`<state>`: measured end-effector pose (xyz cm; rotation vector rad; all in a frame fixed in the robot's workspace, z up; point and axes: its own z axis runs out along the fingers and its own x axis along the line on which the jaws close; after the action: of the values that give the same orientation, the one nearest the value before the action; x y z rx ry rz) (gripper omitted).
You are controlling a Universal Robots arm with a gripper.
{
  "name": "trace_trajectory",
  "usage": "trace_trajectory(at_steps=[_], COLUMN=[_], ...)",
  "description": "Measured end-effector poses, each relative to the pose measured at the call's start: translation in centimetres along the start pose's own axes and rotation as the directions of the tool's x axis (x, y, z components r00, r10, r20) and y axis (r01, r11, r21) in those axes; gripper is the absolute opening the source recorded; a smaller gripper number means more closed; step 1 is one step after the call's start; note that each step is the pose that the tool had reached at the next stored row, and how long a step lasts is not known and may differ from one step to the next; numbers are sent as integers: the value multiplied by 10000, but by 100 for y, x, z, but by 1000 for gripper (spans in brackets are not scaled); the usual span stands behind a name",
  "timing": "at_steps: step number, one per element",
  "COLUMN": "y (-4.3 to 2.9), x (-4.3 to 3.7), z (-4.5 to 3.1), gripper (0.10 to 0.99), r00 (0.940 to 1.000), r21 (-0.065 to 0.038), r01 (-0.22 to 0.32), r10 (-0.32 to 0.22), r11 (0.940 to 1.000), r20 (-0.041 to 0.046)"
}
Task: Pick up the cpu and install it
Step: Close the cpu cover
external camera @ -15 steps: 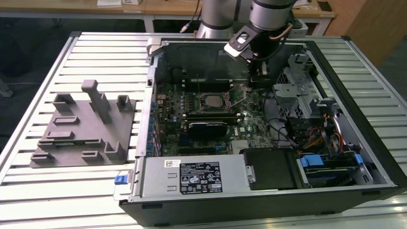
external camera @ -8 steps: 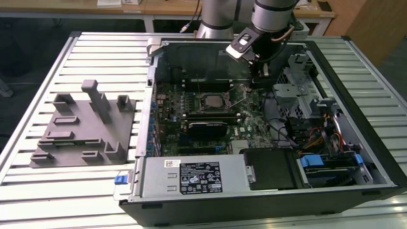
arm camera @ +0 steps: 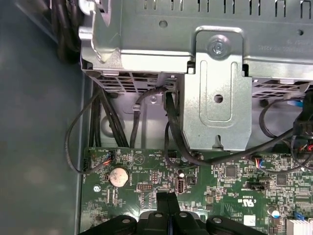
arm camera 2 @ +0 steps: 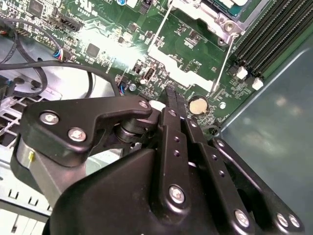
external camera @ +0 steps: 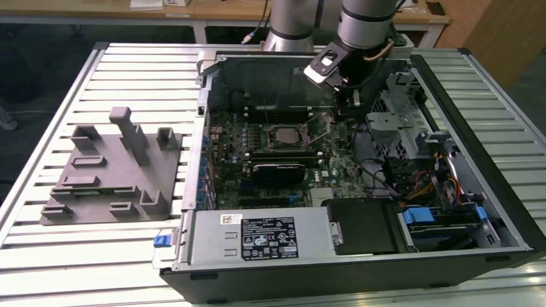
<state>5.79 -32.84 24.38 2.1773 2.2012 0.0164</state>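
In the exterior view a pale square, the cpu (external camera: 284,134), lies inside the dark metal-framed socket (external camera: 298,142) in the middle of the green motherboard (external camera: 341,167). In the second wrist view one corner of the cpu (arm camera 2: 234,3) peeks out of the socket frame, and a thin wire lever (arm camera 2: 221,61) stands clear of the frame. My gripper (external camera: 343,117) hangs low over the board, to the exterior view's right of the socket. Its black fingers (arm camera 2: 172,100) are pressed together with nothing between them, near a round coin battery (arm camera 2: 198,104). In the first wrist view the fingertips (arm camera: 166,199) hover just above the board.
The open computer case (external camera: 477,160) surrounds the arm. A metal drive cage (arm camera: 217,98) and black cables (arm camera: 176,142) sit close beyond the fingers. Memory slots (arm camera 2: 274,34) run beside the socket. A grey moulded tray (external camera: 111,173) lies on the slatted table (external camera: 51,256) at the exterior view's left.
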Motion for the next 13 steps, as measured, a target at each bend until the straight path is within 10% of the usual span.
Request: trace_trajectory(at_steps=[13], y=[-2], x=[0], z=[55], gripper=[106], r00=[10000], r21=[14], r01=[1], r10=[-1], r11=[10000], r20=[1])
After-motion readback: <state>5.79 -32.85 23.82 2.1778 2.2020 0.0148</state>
